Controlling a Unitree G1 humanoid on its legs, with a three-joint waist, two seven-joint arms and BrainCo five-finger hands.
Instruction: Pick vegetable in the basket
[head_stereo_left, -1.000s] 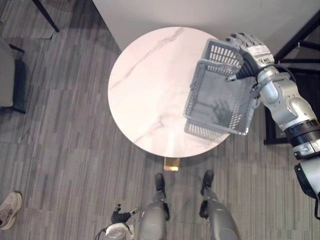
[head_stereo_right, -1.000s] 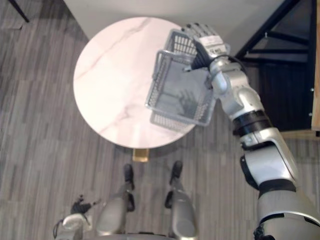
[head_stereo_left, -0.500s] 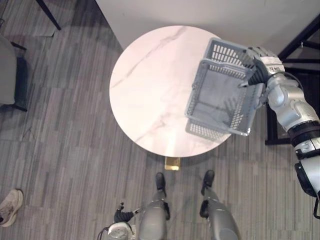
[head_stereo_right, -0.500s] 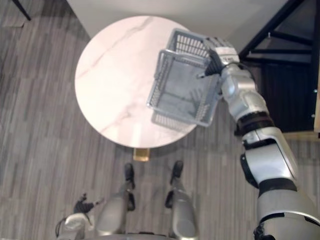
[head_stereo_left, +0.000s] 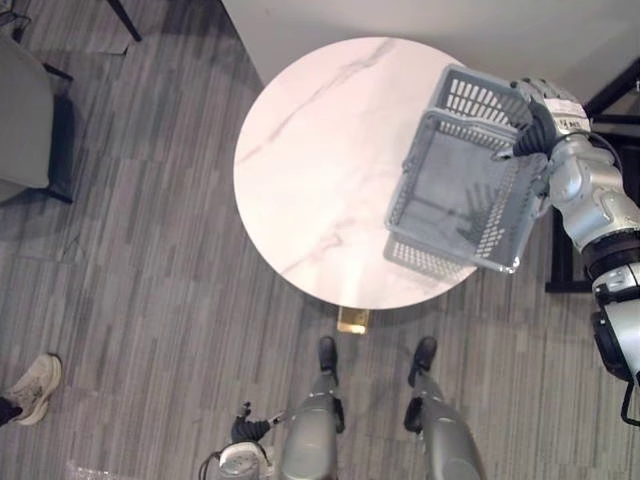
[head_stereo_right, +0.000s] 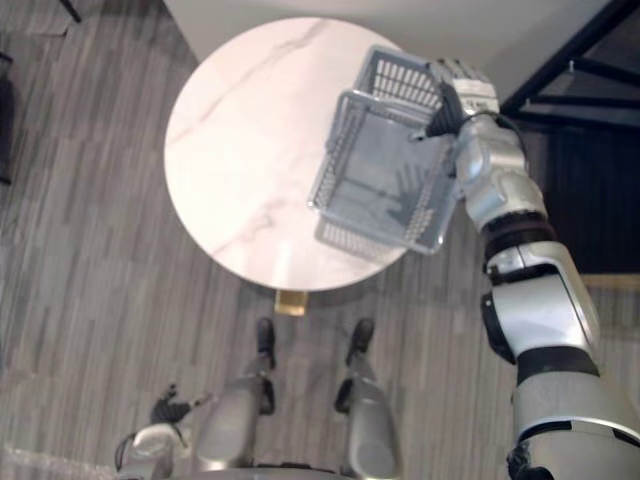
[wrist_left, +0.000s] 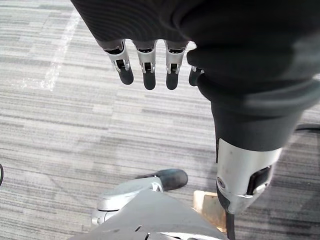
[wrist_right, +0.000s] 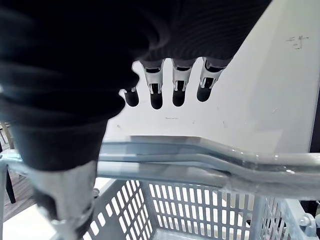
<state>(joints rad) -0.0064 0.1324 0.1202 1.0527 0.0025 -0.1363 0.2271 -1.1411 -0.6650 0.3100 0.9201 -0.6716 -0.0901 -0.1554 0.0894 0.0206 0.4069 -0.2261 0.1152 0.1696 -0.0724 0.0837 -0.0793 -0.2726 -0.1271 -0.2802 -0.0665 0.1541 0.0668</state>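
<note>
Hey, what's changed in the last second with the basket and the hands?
The camera has shifted. Against the table, the right hand has moved slightly toward the robot's right and lower, while the basket has stayed put. Unchanged: the basket stands empty on the table; the left hand stays low, open.

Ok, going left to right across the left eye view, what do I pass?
person's shoe → round marble table → grey basket → right hand
</note>
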